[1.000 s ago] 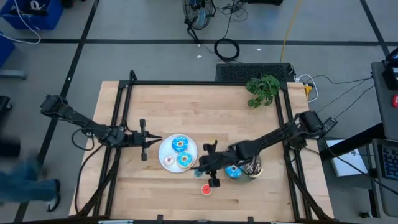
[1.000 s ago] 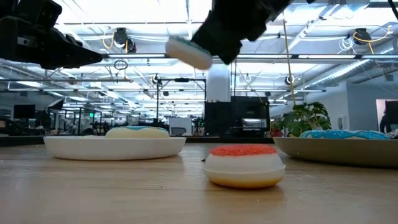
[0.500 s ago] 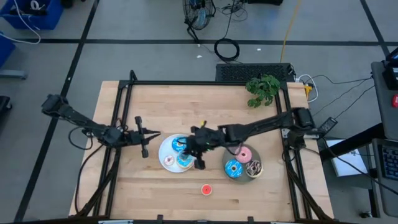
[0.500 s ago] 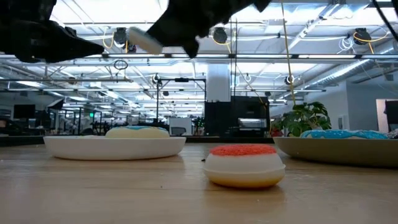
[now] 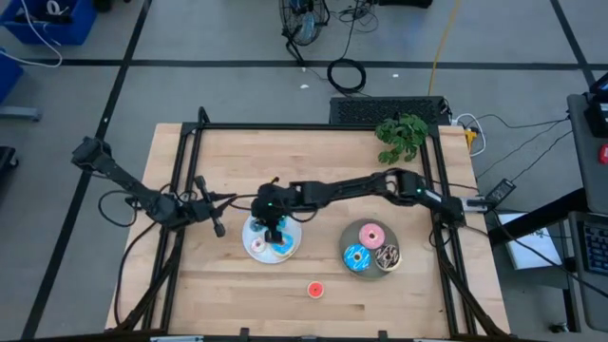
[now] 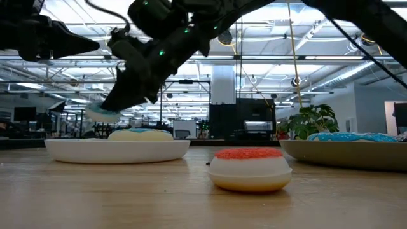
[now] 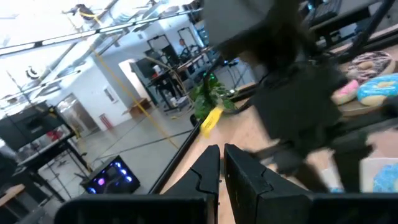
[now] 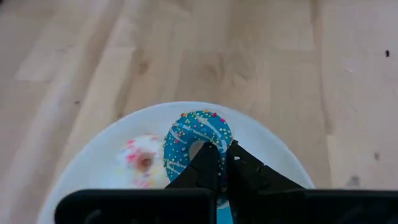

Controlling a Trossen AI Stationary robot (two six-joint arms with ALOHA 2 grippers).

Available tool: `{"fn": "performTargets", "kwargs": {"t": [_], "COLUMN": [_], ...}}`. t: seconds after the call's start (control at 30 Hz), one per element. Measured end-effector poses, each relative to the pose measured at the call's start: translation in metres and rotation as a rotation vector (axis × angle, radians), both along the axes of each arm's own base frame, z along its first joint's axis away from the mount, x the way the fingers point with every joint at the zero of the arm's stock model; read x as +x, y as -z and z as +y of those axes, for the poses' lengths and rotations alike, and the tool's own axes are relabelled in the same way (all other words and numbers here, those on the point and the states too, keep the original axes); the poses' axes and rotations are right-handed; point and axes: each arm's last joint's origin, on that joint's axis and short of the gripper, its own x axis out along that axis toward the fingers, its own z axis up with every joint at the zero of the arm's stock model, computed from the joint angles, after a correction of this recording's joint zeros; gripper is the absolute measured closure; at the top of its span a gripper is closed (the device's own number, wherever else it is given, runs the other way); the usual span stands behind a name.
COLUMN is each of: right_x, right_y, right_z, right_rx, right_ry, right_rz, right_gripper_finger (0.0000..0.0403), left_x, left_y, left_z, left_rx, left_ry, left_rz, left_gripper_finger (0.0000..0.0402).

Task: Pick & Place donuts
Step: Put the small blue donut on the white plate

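The bench carries a white plate and a grey plate. Over the last second the right arm has swung from the grey plate across to the white one, carrying a blue donut pinched in the fingers of the right gripper, so a release appears imminent. Outstretched, it hangs low over a second blue donut. The left gripper, fingers pressed together, waits beside the white plate. A red donut lies apart.

My bench sits in a big open lab.
Ceiling pipes, desks with monitors, cables across the floor.
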Motion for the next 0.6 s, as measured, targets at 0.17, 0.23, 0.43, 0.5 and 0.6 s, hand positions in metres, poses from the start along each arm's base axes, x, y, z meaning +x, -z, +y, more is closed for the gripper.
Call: {"fn": "performTargets", "kwargs": {"t": [0.17, 0.23, 0.43, 0.5, 0.6], "right_x": [0.015, 0.018, 0.021, 0.021, 0.021], "right_y": [0.013, 0.024, 0.044, 0.045, 0.044], "right_z": [-0.002, 0.0, 0.005, 0.007, 0.007], "right_rx": [-0.015, -0.015, -0.031, -0.044, -0.064], "right_ry": [-0.008, -0.014, -0.038, -0.049, -0.064], "right_rz": [0.01, 0.028, 0.06, 0.059, 0.052], "right_gripper_finger": [0.0397, 0.0397, 0.0397, 0.0394, 0.0375], "left_x": [-0.002, -0.003, -0.004, -0.004, -0.004], "left_y": [0.0, 0.0, 0.0, 0.0, 0.0], "left_z": [-0.003, -0.004, -0.006, -0.007, -0.007], "left_rx": [0.012, 0.012, 0.007, 0.007, 0.004], "left_ry": [-0.009, -0.002, 0.02, 0.025, 0.025], "left_rz": [0.008, 0.008, 0.005, 0.006, 0.004], "left_gripper_finger": [0.0371, 0.0371, 0.0371, 0.0371, 0.0371]}}
